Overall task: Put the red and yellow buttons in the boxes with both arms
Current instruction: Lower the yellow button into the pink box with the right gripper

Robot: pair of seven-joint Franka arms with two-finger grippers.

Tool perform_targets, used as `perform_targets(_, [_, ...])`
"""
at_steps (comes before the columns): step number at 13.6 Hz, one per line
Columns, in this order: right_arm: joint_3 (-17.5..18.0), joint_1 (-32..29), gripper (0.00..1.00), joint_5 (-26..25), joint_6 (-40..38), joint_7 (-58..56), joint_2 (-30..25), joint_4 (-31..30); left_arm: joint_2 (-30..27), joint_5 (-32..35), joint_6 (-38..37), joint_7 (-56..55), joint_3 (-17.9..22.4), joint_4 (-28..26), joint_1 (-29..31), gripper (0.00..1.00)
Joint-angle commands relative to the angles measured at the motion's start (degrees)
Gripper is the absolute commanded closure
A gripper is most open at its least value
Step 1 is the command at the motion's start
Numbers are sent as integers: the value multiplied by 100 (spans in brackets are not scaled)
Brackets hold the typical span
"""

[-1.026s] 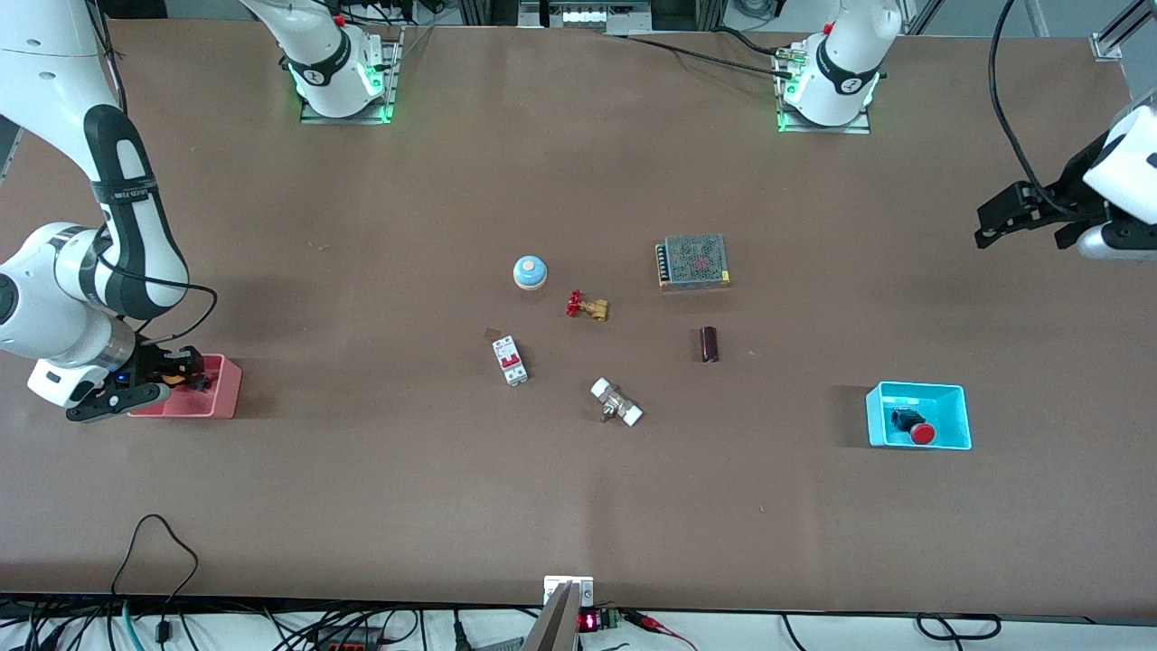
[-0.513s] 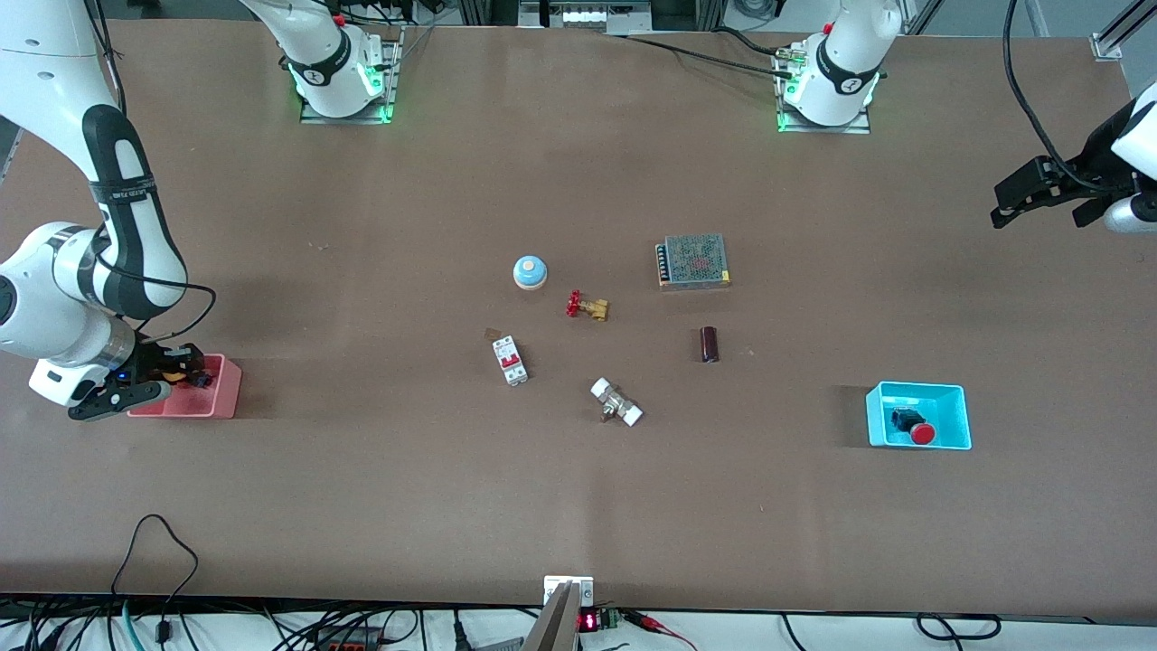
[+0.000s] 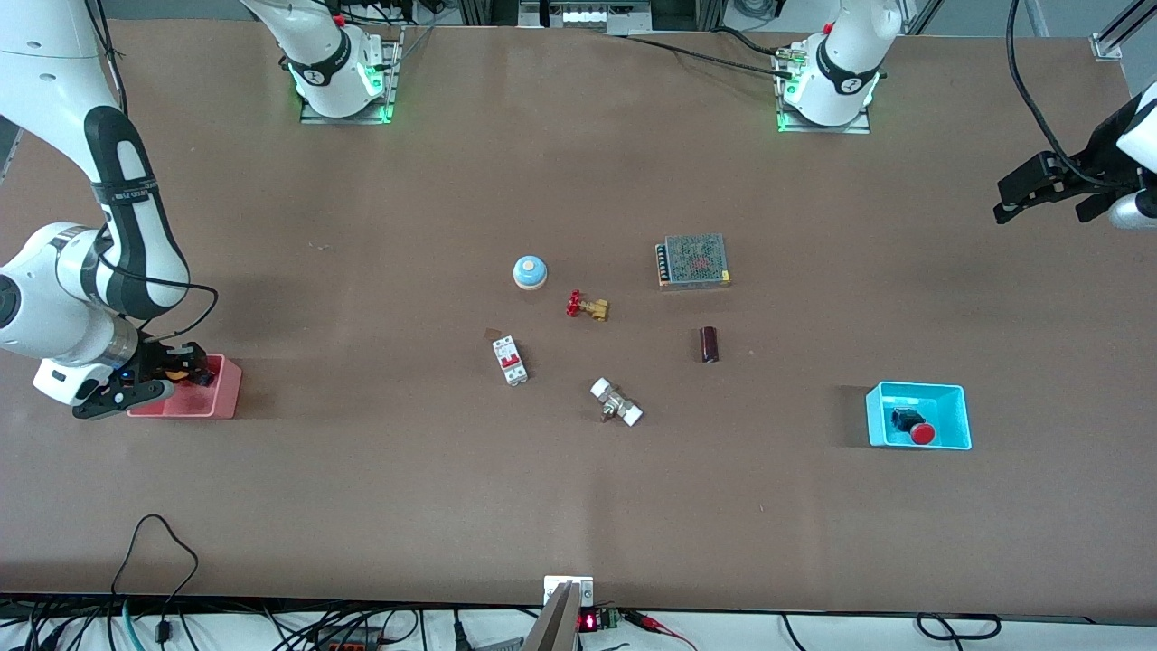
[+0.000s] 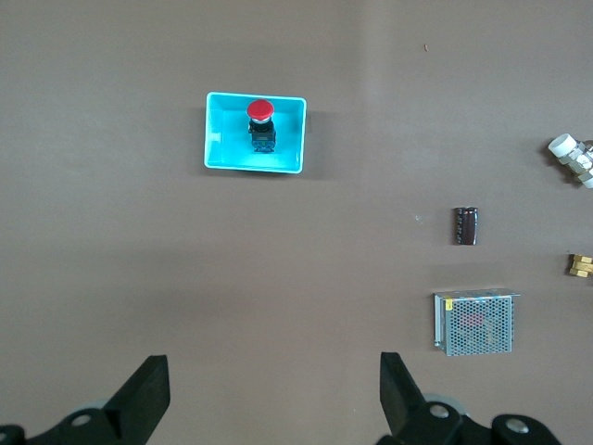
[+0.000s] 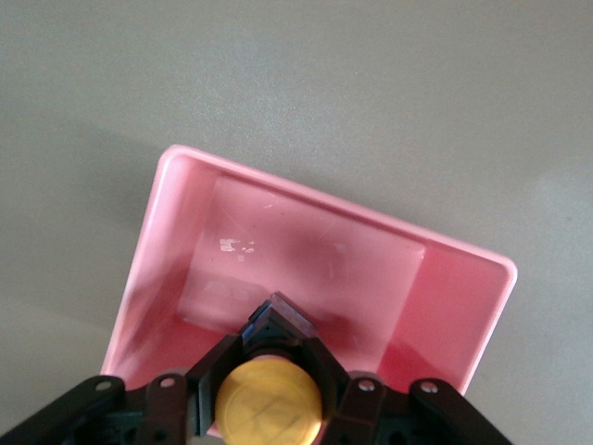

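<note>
- The right gripper (image 3: 176,366) is hanging over the pink box (image 3: 220,395) at the right arm's end of the table, jaws clamping the yellow button (image 5: 269,404) by its dark body.
- In the right wrist view the button is sitting above the box's open inside, cap facing the camera, not yet resting on the floor as far as I can judge.
- The red button (image 3: 915,429) is lying in the cyan box (image 3: 961,418) at the left arm's end, on its side with the cap nearer the front camera.
- The left gripper (image 3: 1039,185) is waiting high over bare table toward the left arm's end, fingers spread wide and holding nothing; its wrist view is looking down on the cyan box and its button from well above.
- Step in hand, as I read it: the last placement, yellow into pink, with the red half done.
- The next move is calling for a small descent if needed, then parting the jaws so the button drops inside the walls, and a straight lift clear of the rim.
- The mesh unit (image 3: 694,260), blue dome (image 3: 530,271) and brass valve (image 3: 587,306) at mid-table are playing no part.
</note>
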Motion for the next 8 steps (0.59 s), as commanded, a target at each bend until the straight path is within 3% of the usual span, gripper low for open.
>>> perform_targets(1, [32,-53,66,149,49,-189,1,-18,37,-28,-77,3,-30,85,11,0])
perform_targets(8, [32,-44,41,149,111,-180,45,-18,2,-45,-41,65,-30,24,28,0])
